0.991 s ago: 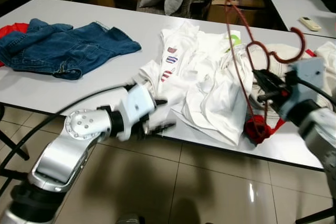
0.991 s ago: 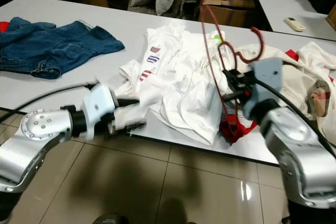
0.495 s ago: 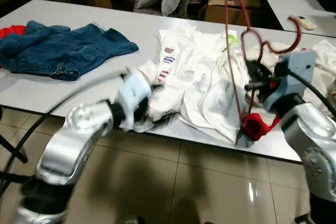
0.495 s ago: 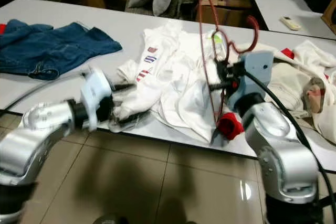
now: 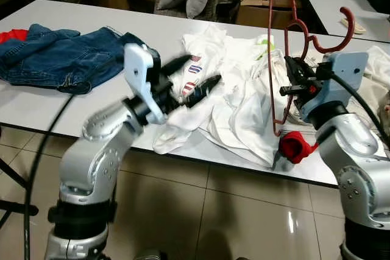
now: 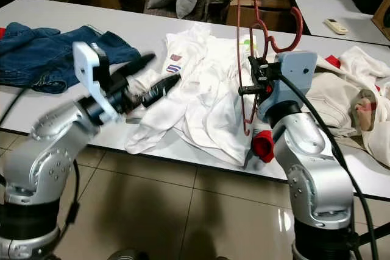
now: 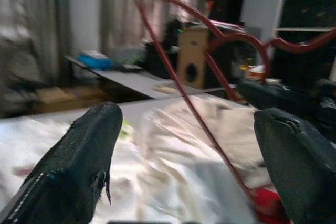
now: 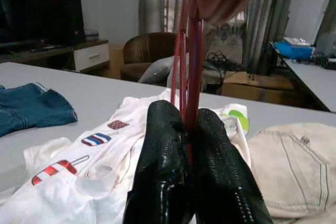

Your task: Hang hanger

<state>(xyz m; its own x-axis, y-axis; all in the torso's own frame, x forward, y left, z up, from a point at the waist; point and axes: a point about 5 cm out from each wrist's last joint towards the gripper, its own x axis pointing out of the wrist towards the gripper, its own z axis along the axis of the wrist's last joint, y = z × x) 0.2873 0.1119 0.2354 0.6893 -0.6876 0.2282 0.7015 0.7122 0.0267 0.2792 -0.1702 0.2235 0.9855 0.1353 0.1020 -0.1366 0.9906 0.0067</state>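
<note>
Red hanger, one, clamped upright in my right gripper.
My left gripper gapes wide, holding nothing, above one white shirt.

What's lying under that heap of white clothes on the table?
The white clothes lie on the grey table, and one sleeve hangs off its front edge. Something red pokes out beside them near the right pincer. Anything beneath is covered.

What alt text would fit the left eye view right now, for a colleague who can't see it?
The right tool holds a red hanger upright over a heap of white clothes on a white table. The left tool is raised, open, above the heap's near edge. Blue jeans lie further left.
</note>
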